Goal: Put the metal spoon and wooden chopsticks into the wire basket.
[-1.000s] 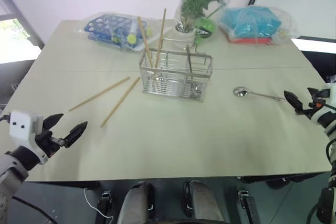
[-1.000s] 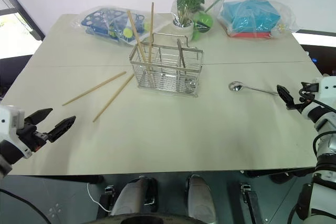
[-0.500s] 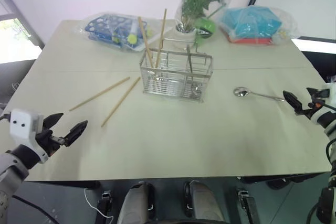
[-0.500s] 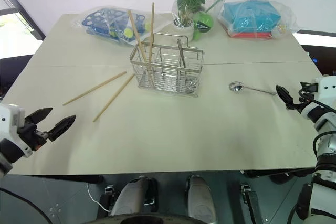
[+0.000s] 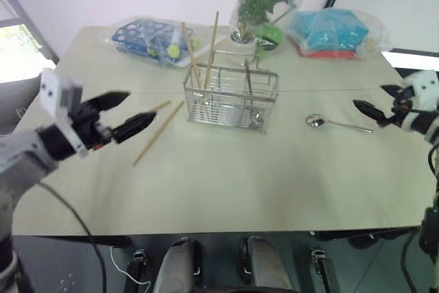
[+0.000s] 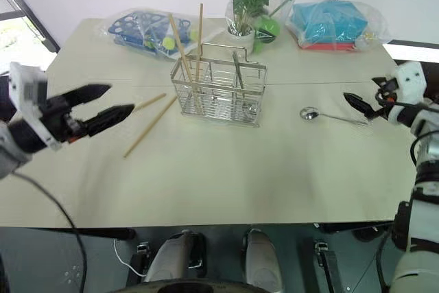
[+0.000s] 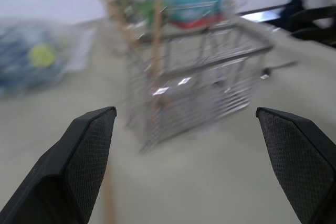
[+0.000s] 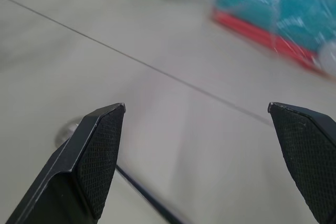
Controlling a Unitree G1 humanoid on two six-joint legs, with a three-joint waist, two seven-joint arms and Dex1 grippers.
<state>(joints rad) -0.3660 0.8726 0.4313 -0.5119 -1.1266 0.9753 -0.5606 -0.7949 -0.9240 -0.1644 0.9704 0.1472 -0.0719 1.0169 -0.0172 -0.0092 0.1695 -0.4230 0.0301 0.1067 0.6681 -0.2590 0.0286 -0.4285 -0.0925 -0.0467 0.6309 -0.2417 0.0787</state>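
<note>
The left gripper (image 5: 133,111) hides part of one loose chopstick (image 5: 158,132) at centre left. Both grippers are spread, empty. The right gripper (image 5: 376,103) hovers beside the spoon (image 5: 336,123), right of the centre basket (image 5: 230,99).

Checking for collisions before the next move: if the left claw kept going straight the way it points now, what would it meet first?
Most likely the wire basket: it stands between the open fingers of the left claw in the wrist view, with two wooden chopsticks upright at its near end. Depth is unclear, so that is a guess.
</note>
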